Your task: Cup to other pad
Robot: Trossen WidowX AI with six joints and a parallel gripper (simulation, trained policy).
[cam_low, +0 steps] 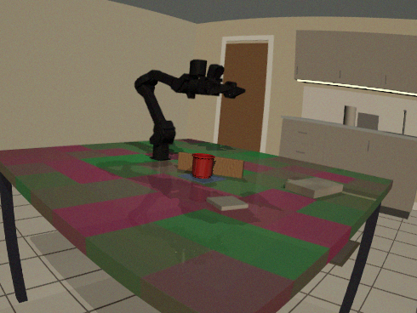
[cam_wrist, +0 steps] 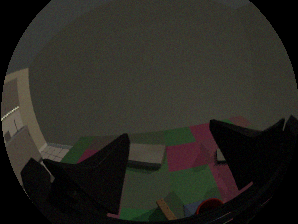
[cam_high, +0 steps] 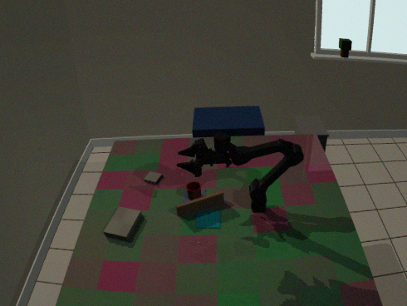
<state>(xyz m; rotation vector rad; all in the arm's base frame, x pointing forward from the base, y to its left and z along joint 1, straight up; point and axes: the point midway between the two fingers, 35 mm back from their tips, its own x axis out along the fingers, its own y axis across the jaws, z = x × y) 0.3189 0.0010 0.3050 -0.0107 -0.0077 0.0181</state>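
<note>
A red cup [cam_high: 193,191] [cam_low: 202,167] [cam_wrist: 210,205] stands upright on the dull blue pad [cam_high: 186,199] [cam_low: 218,179] [cam_wrist: 189,209]. Its contents are too dark to make out, and no marbles show on the table. The cyan pad [cam_high: 208,220] has nothing on it; it is hidden in the exterior view. A wooden bar [cam_high: 200,204] [cam_low: 230,167] [cam_wrist: 165,209] stands on edge between the two pads. My gripper [cam_high: 178,159] [cam_low: 244,90] [cam_wrist: 171,131] is open and empty, high above the table, with its fingers pointing level and well clear of the cup.
A large grey block [cam_high: 124,222] [cam_low: 314,187] [cam_wrist: 146,155] and a small, flat grey block [cam_high: 153,178] [cam_low: 227,202] [cam_wrist: 221,156] lie on the patchwork table. A dark blue box-like object [cam_high: 228,118] is by the wall, beyond the table's edge.
</note>
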